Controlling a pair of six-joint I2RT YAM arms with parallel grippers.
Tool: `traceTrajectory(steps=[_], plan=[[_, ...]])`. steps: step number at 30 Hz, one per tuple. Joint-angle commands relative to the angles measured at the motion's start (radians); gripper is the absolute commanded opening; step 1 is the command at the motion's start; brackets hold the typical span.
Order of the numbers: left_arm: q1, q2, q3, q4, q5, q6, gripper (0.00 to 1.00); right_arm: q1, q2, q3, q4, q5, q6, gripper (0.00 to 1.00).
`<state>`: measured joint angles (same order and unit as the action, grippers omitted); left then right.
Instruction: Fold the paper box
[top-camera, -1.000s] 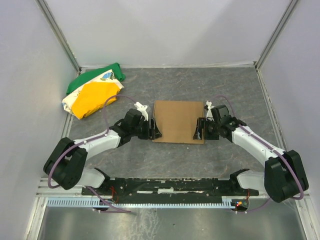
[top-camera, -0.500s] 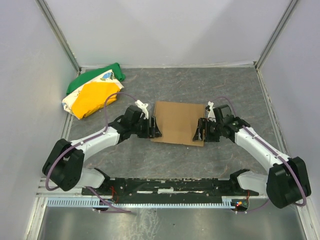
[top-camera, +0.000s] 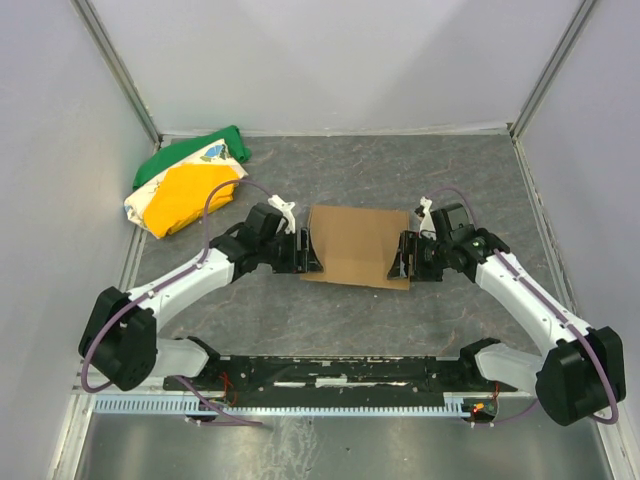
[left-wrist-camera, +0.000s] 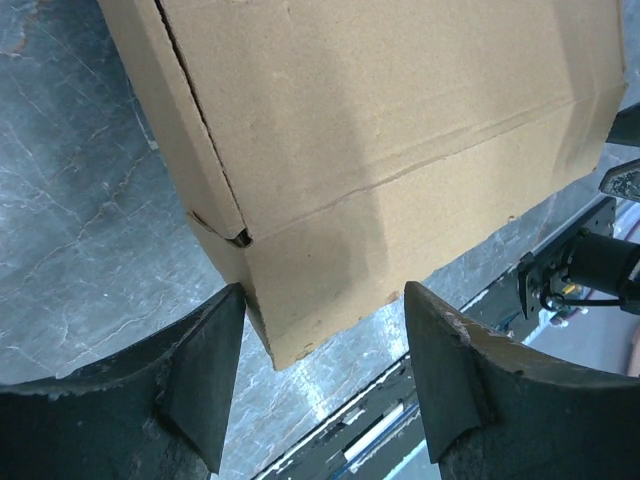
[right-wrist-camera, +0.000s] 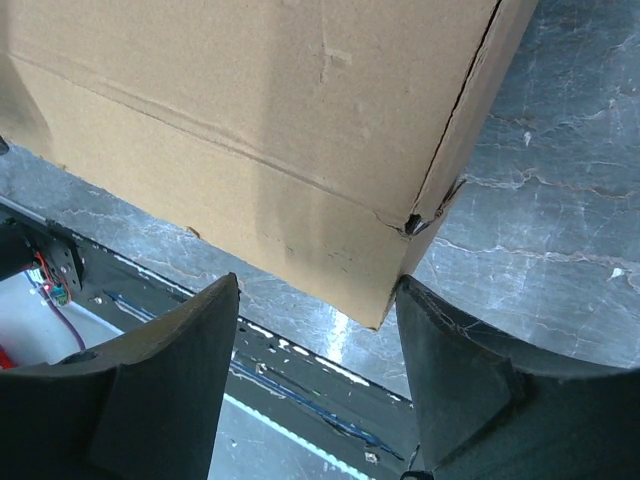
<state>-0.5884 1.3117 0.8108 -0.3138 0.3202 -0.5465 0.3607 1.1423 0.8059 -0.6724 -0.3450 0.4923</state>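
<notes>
The grey, marbled table (top-camera: 340, 165) fills the floor of a white-walled enclosure. On it the two white-and-black arms reach in from the near edge, the left arm (top-camera: 190, 283) and the right arm (top-camera: 522, 297) angled toward each other. Compared with a second ago, both have swung their dark elbow joints outward and nearer to the bases, so the forearms lie flatter.

The paper box (top-camera: 355, 245) – plain brown cardboard, shallow and rectangular, its lid down – is held at the middle of the table between the two grippers, its near side raised. It is in nearly the same place as before, but its near edge now slopes a little, with the right corner closer to the bases.

A bundle of green, yellow and white cloth (top-camera: 185, 190) lies at the far left, well apart from the box and unmoved.

The left gripper (top-camera: 307, 255) stands at the box's left end and the right gripper (top-camera: 399, 258) at its right end. Both have their jaws spread wide, as they were a second ago. In each wrist view a near corner of the box shows between the black fingers (left-wrist-camera: 205, 370) (right-wrist-camera: 170, 370), with bare table visible beside the inner pads – nothing is pinched. The outer fingers bear on the cardboard from either end.
</notes>
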Motion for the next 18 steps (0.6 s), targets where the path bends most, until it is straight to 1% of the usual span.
traceTrajectory(steps=[1, 3, 6, 9, 12, 14, 16, 18], plan=[[0.002, -0.014, 0.023, 0.041, 0.149, -0.059, 0.7, 0.009, 0.003, 0.041, 0.04, -0.122, 0.036, 0.71], [0.014, -0.012, -0.005, 0.081, 0.193, -0.085, 0.69, 0.008, 0.014, 0.031, 0.061, -0.161, 0.049, 0.7], [0.038, -0.016, -0.044, 0.134, 0.256, -0.124, 0.65, 0.009, 0.02, 0.016, 0.079, -0.191, 0.072, 0.65], [0.068, -0.04, -0.069, 0.165, 0.309, -0.151, 0.62, 0.008, 0.011, 0.014, 0.078, -0.197, 0.087, 0.57], [0.095, -0.067, -0.082, 0.171, 0.333, -0.158, 0.62, 0.006, 0.0, 0.021, 0.062, -0.184, 0.085, 0.56], [0.098, -0.075, -0.08, 0.146, 0.302, -0.136, 0.63, 0.007, -0.002, 0.016, 0.062, -0.161, 0.08, 0.57], [0.098, -0.066, -0.071, 0.088, 0.261, -0.096, 0.63, 0.007, 0.016, 0.011, 0.063, -0.155, 0.069, 0.57], [0.097, -0.056, -0.057, 0.034, 0.19, -0.05, 0.63, 0.007, 0.028, 0.002, 0.071, -0.141, 0.057, 0.59]])
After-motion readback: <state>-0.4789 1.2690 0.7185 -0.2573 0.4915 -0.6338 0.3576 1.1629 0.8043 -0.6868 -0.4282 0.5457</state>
